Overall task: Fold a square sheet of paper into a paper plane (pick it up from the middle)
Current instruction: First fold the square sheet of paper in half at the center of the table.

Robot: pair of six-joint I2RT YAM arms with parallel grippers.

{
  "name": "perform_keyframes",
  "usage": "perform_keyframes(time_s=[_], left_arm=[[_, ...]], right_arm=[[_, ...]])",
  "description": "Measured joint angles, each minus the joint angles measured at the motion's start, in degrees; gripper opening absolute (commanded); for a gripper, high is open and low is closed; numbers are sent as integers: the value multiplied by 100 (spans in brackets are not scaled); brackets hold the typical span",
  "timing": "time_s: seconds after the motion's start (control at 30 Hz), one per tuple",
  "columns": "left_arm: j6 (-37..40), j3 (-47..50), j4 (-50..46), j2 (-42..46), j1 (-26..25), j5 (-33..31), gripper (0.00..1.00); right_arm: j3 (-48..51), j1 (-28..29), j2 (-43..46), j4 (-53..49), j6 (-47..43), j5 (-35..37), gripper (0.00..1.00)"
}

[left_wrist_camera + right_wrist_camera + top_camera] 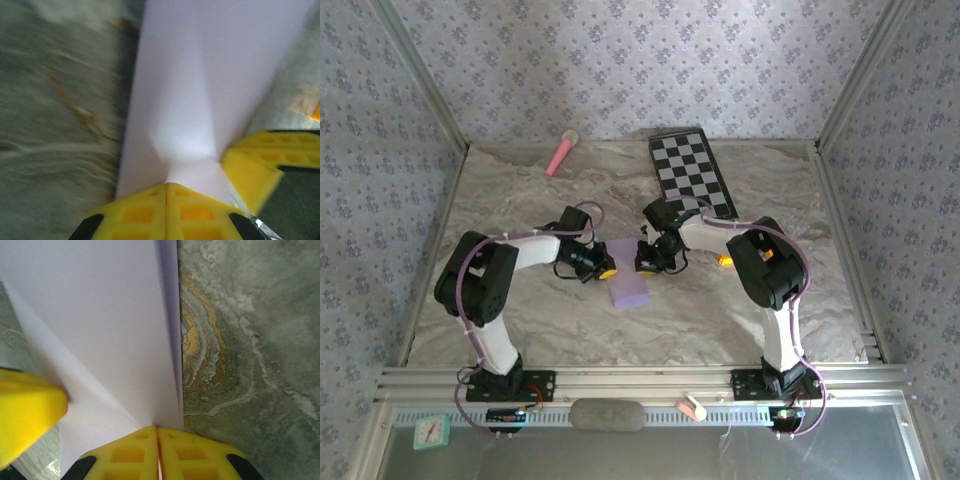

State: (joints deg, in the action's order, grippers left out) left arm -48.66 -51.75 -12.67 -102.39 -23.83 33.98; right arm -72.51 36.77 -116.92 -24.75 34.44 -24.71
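Observation:
The square sheet of paper (628, 286) is pale lilac and partly folded into a narrow upright strip, lying mid-table between my two arms. My left gripper (608, 271) is at its left edge and my right gripper (643, 266) at its right edge. In the left wrist view the yellow jaws (166, 186) are shut on the paper (200, 90), with creases running into the tips. In the right wrist view the jaws (157, 428) are likewise shut on the paper (100, 315), where a diagonal crease meets a raised folded edge. Each wrist view catches the other gripper's yellow finger (262, 162) (25, 410).
A black-and-white checkered board (692, 172) lies at the back right. A pink microphone-like stick (561, 153) rests at the back left. The marbled table (520, 190) is walled by patterned panels and metal posts. A small pink item (692, 408) sits on the front rail.

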Motion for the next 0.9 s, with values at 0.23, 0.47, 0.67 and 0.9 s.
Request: perform_keyframes(time_s=[0.23,0.47,0.67,0.9], left_arm=[[435,107,15,-22,442,308,8],[597,122,-129,463,544,153,9],[398,76,63,688,-225,162,8],[35,466,278,409,-555,133,8]], right_arm=[[0,-4,0,0,0,-2,9],[11,-4,0,13,-2,-7,9],[11,-11,0,13,-2,-11,9],[11,-15,0,13,-2,-20,9]])
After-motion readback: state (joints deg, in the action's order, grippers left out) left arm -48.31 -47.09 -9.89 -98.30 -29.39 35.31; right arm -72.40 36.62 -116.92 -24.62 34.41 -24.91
